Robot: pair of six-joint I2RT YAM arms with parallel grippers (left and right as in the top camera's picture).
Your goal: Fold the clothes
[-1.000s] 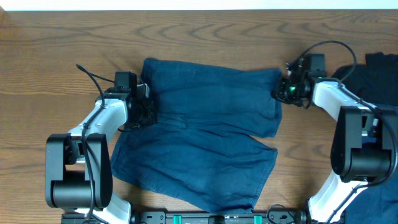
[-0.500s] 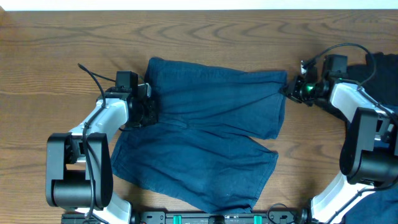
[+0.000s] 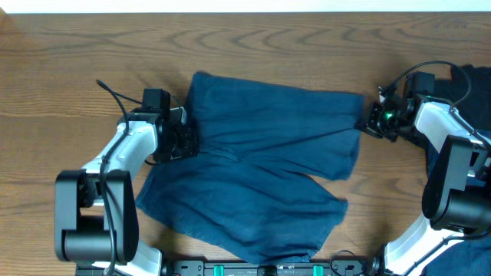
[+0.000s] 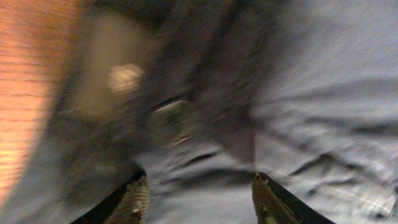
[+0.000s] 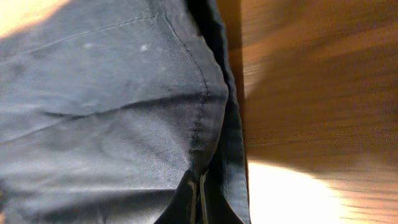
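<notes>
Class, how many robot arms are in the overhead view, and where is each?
2. The left arm is at the left edge of the denim shorts; the right arm is at their right edge. None appears hidden.

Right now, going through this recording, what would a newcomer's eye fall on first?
The dark blue denim shorts spread across the middle of the wooden table dominate the overhead view. The right gripper is shut on their right edge, while the left gripper sits open at their left edge. A black garment lies at the far right.
</notes>
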